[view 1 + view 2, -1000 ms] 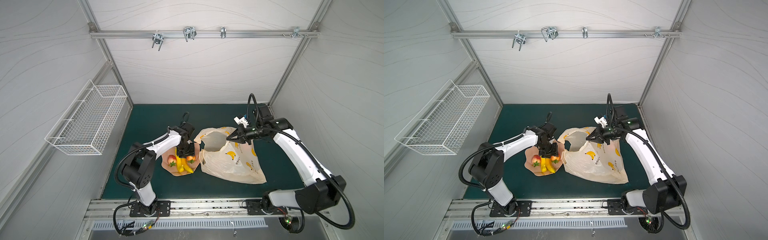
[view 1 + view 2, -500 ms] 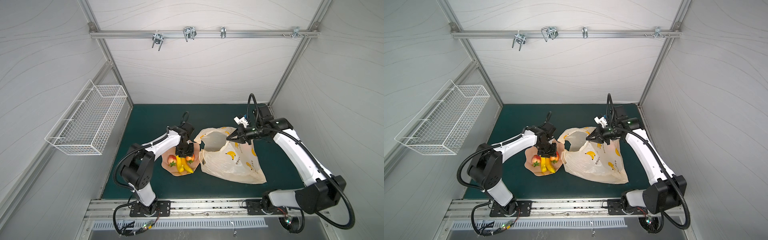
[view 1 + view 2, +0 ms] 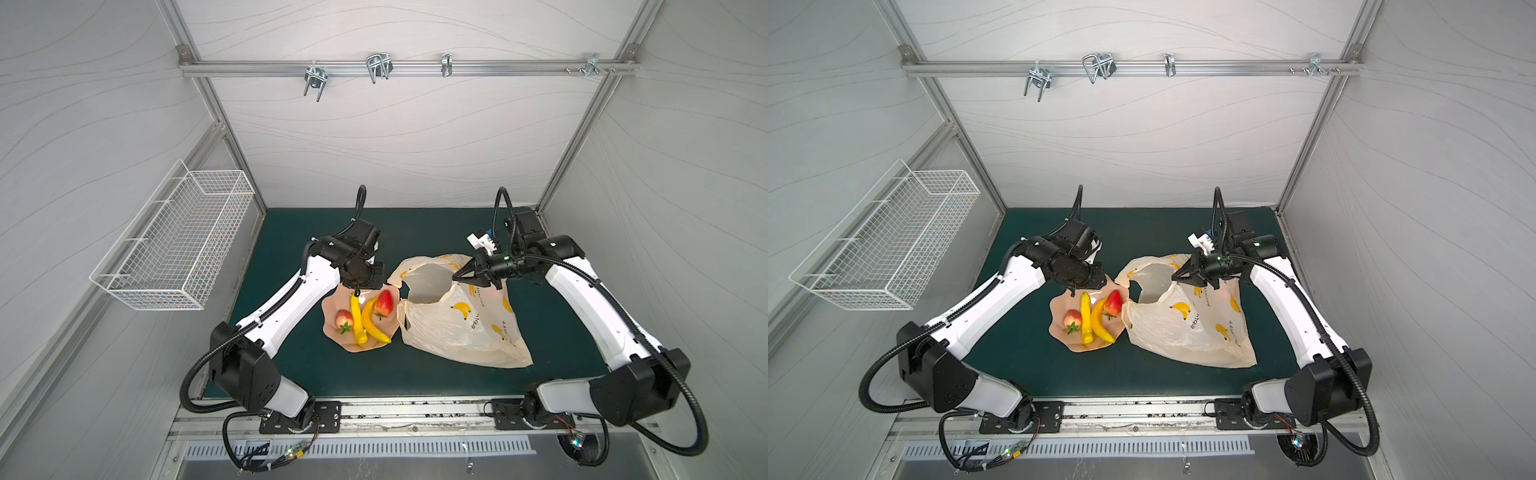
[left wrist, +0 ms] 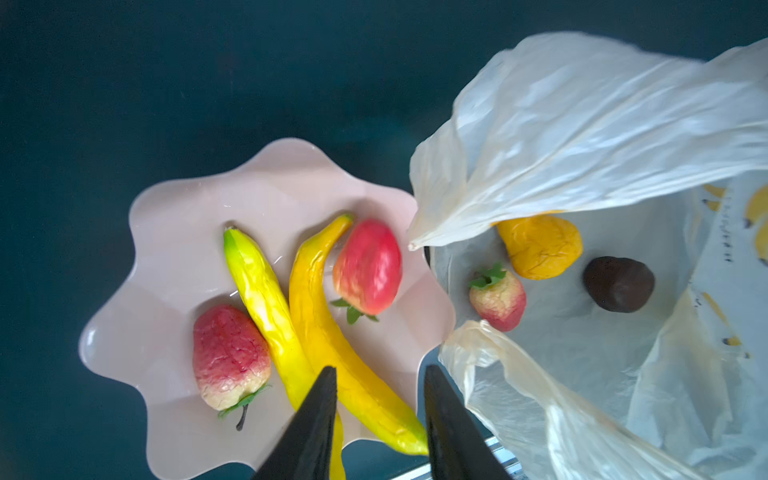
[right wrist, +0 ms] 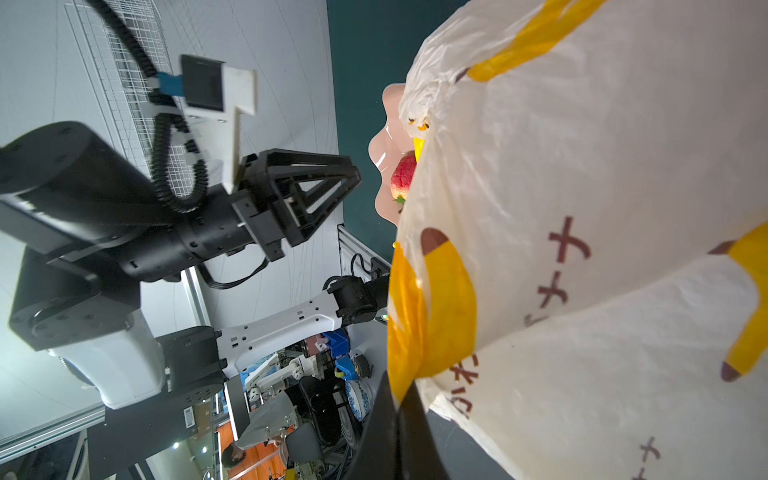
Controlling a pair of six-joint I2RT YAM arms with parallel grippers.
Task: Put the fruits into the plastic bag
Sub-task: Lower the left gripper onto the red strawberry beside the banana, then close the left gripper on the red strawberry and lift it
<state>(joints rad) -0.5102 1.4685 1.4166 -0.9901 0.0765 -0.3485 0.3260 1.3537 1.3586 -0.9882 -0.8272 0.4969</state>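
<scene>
The left end effector (image 4: 377,372) hangs with its jaws partly apart and grips nothing, above two yellow bananas (image 4: 320,316) that lie with two red strawberries (image 4: 368,266) on the pink scalloped plate (image 4: 166,216). The right end effector (image 5: 398,415) is closed on the rim of the plastic bag (image 3: 457,328), which lies just beside the plate on the green tabletop (image 3: 291,365) and contains a third strawberry (image 4: 497,303), an orange fruit (image 4: 540,245) and a dark brown fruit (image 4: 618,284). The bag carries banana prints (image 5: 432,307) and small brown lettering (image 5: 567,241), of which only "ナナ" can be read.
</scene>
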